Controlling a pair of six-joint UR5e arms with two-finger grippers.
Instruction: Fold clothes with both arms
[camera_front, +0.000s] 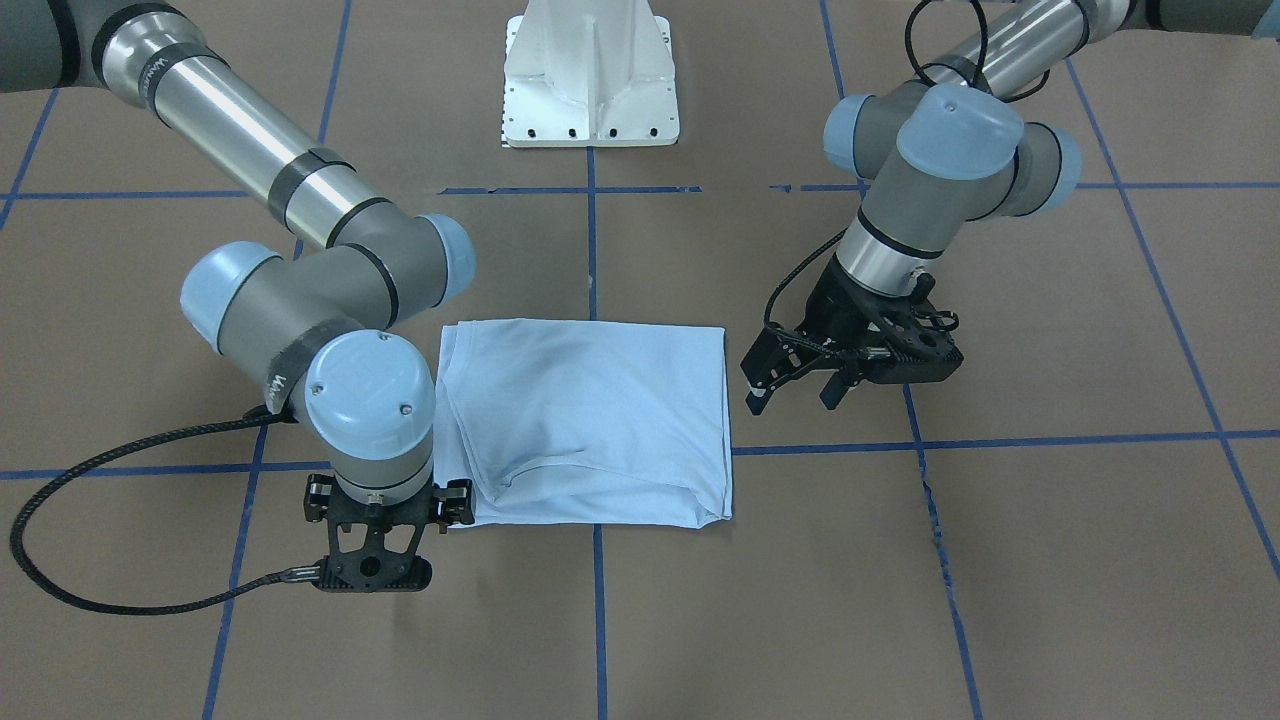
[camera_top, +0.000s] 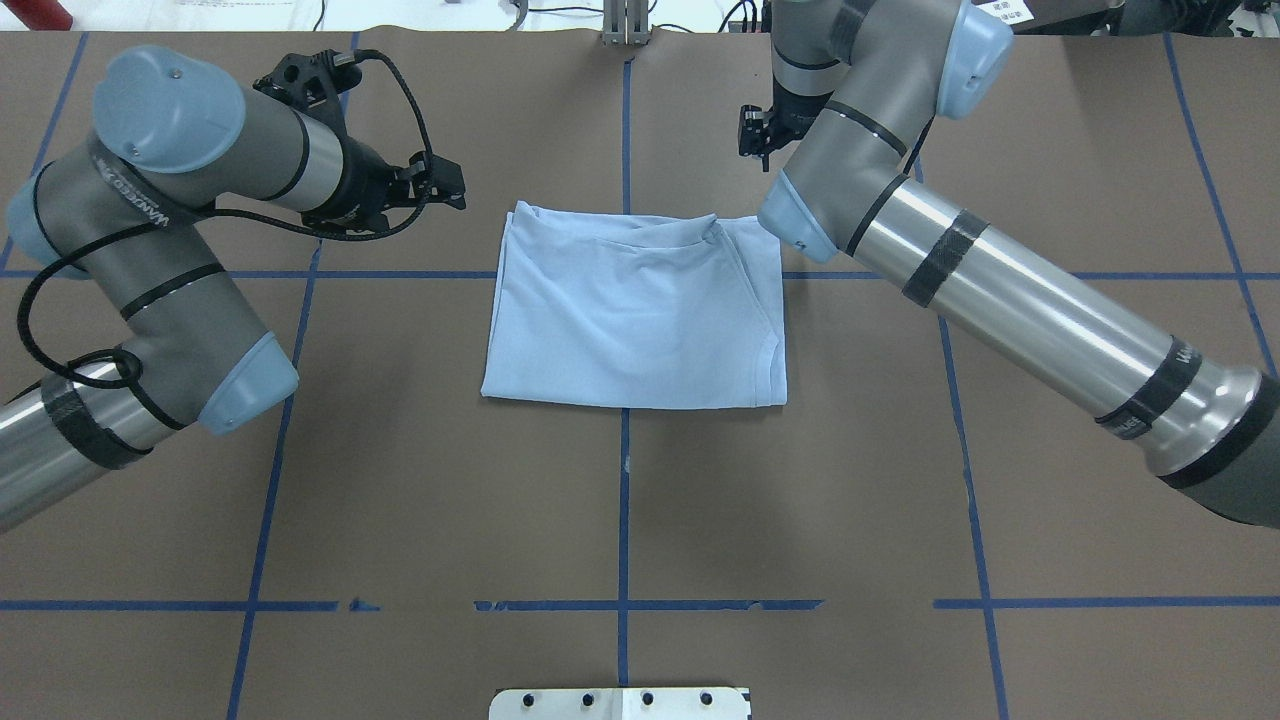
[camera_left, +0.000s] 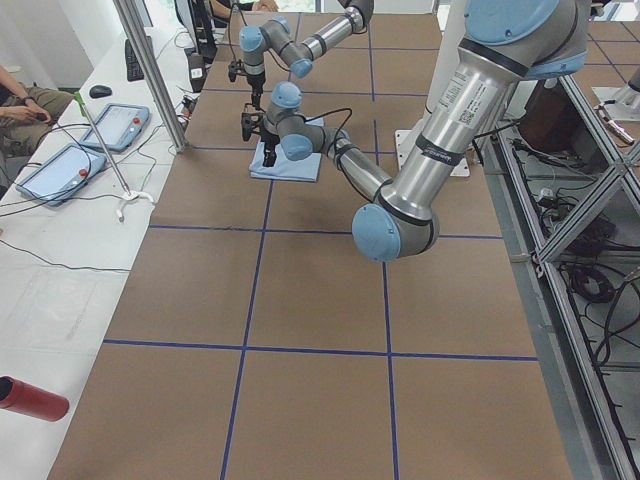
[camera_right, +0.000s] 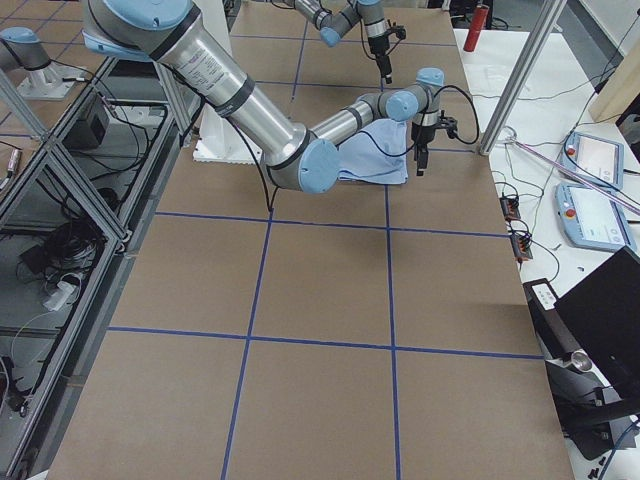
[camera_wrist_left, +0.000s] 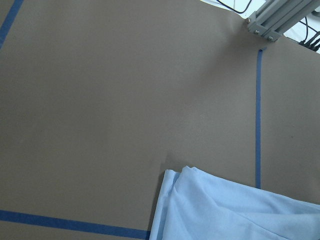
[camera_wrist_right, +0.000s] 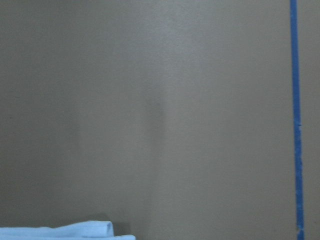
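A: How does the T-shirt (camera_front: 590, 420) look?
B: Light blue, folded into a creased rectangle between both grippers, layered edges toward the right gripper (camera_top: 755, 140).
A: Grips?
B: Left gripper (camera_front: 797, 392) spread, empty; right gripper spread, empty too.

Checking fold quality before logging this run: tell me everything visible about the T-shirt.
The T-shirt is light blue, thin soft-looking cloth, folded into a roughly rectangular stack. It lies flat on the brown table, straddling the centre blue tape line. Layered edges and a curved seam show along one side, and shallow wrinkles cross the top. No print shows. The left claw hangs open beside it, apart. The right claw sits by a corner; it does not touch the cloth.
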